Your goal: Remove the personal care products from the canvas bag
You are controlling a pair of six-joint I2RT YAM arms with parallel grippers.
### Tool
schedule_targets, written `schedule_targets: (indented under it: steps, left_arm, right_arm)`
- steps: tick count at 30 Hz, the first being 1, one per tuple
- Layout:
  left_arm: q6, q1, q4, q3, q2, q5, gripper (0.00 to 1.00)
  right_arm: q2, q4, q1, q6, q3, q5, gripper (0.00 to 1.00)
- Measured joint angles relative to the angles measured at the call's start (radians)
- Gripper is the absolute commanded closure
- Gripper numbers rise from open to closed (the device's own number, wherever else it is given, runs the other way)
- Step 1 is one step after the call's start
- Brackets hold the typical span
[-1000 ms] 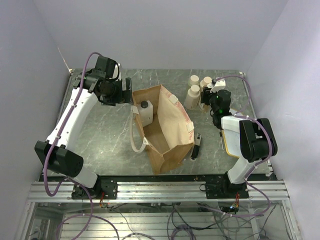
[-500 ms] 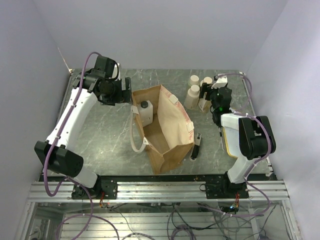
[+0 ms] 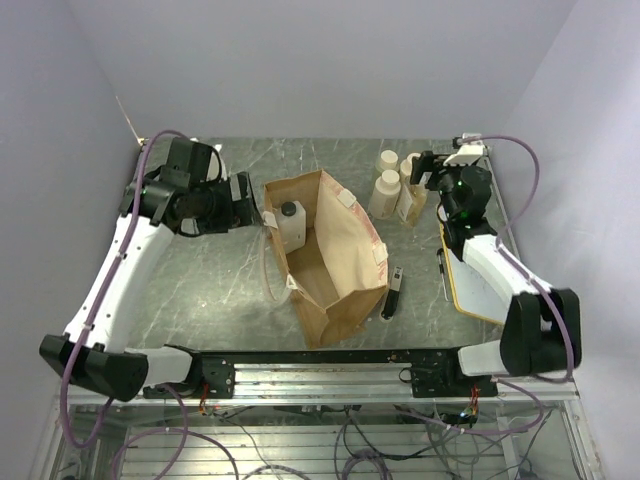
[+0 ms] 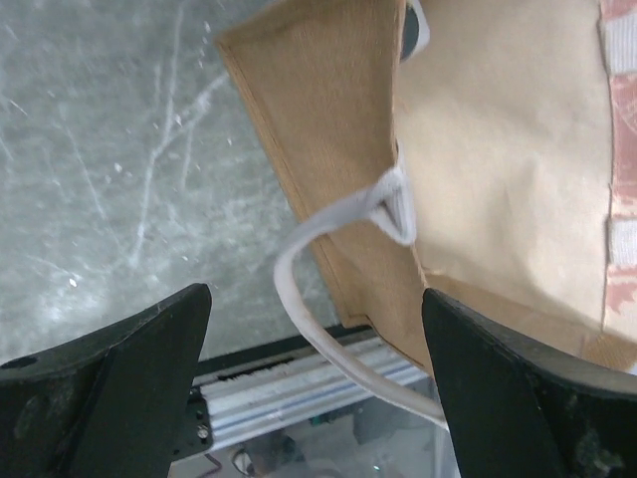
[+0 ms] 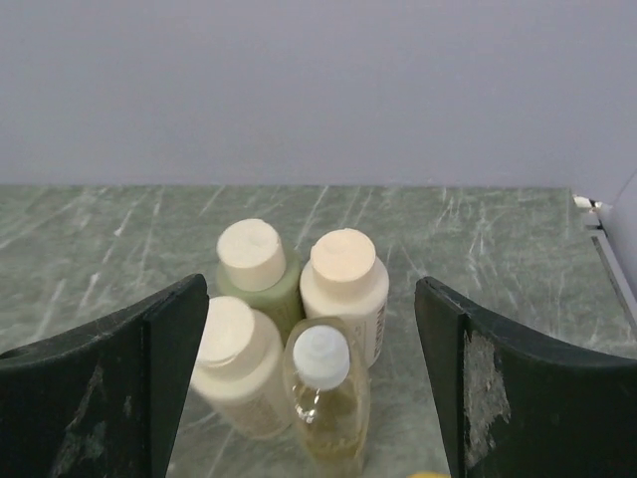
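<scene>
The tan canvas bag (image 3: 335, 265) lies open mid-table, and a white bottle with a black cap (image 3: 291, 224) rests inside near its rim. Several personal care products stand together at the back right: three cream bottles (image 3: 385, 192) and a small clear bottle with a white cap (image 3: 410, 205). The right wrist view shows the small bottle (image 5: 324, 400) nearest, with the cream ones (image 5: 344, 282) behind it. My right gripper (image 3: 426, 172) (image 5: 311, 291) is open above and to the right of them, holding nothing. My left gripper (image 3: 246, 204) (image 4: 317, 304) is open beside the bag (image 4: 488, 149), its cream strap (image 4: 323, 234) looping between the jaws.
A black marker (image 3: 392, 292) lies on the table right of the bag. A white wood-framed board (image 3: 472, 285) lies under the right arm. The metal rail of the table's near edge (image 4: 299, 383) shows below the left gripper.
My right gripper has opened, left the small bottle standing by the cream ones, and drawn back up to the right. My left arm has shifted nearer, its gripper beside the bag's rim.
</scene>
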State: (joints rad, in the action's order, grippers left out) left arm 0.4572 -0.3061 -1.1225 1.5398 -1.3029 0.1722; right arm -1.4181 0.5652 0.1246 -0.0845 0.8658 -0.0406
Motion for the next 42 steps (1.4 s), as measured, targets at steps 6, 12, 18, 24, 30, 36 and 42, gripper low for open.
schedule_targets:
  steps: [6,12,18,24,30,36,42]
  left_arm:
    - [0.097,0.002,0.037,-0.137,0.091,0.098,0.02]
    - [0.196,0.002,0.127,-0.230,0.149,0.188,0.02]
    - [0.258,-0.005,0.197,-0.299,0.174,0.233,0.04]
    - [0.286,-0.036,0.219,-0.316,0.163,0.240,0.05]
    - [0.293,-0.059,0.220,-0.321,0.160,0.239,0.03]
    - [0.293,-0.061,0.219,-0.321,0.163,0.230,0.01]
    - [0.278,-0.063,0.170,-0.285,0.159,0.165,0.01]
  right_arm:
    - [0.212,-0.264,0.002,-0.077,0.000,0.051,0.15]
    - [0.367,-0.470,0.032,-0.111,0.003,0.158,0.14]
    - [0.361,-0.592,0.177,-0.063,0.110,0.295,0.13]
    - [0.272,-0.616,0.417,0.170,0.237,0.412,0.14]
    - [0.134,-0.643,0.513,0.560,0.292,0.586,0.09]
    - [-0.063,-0.751,0.533,0.879,0.418,0.681,0.06]
    - [-0.219,-0.858,0.533,1.060,0.551,0.703,0.06]
